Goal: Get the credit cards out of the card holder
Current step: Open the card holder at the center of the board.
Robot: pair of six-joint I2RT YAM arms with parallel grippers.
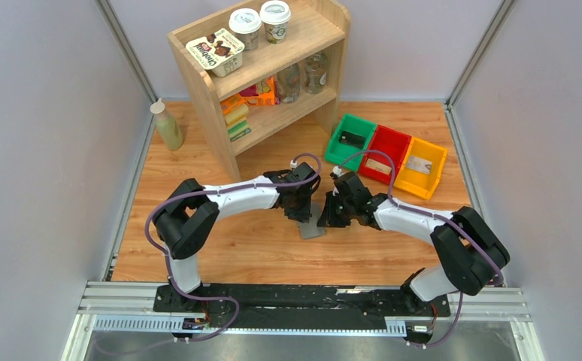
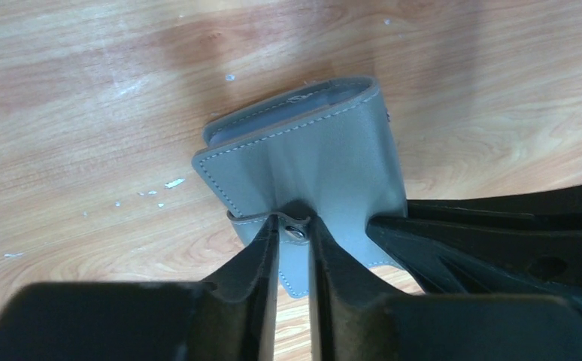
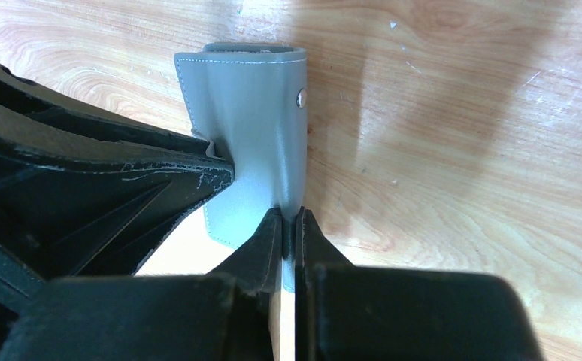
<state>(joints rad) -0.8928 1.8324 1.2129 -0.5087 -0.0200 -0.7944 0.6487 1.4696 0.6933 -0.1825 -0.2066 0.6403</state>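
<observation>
You have the card holder (image 1: 312, 225) in the middle of the counter (image 1: 235, 248), left jaws at its left side, right jaws at its right. Behind them stands the shelf (image 1: 303, 45), a bottle (image 1: 168, 126) to its left, three bins (image 1: 386, 154) in a row to its right; two cups (image 1: 245, 26) and a box (image 1: 216, 51) sit on top

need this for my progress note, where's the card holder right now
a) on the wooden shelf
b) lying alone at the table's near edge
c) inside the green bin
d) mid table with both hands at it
d: the grey card holder is over the middle of the table, with the right hand shut on one edge of it and the left hand straddling its other end.
</observation>
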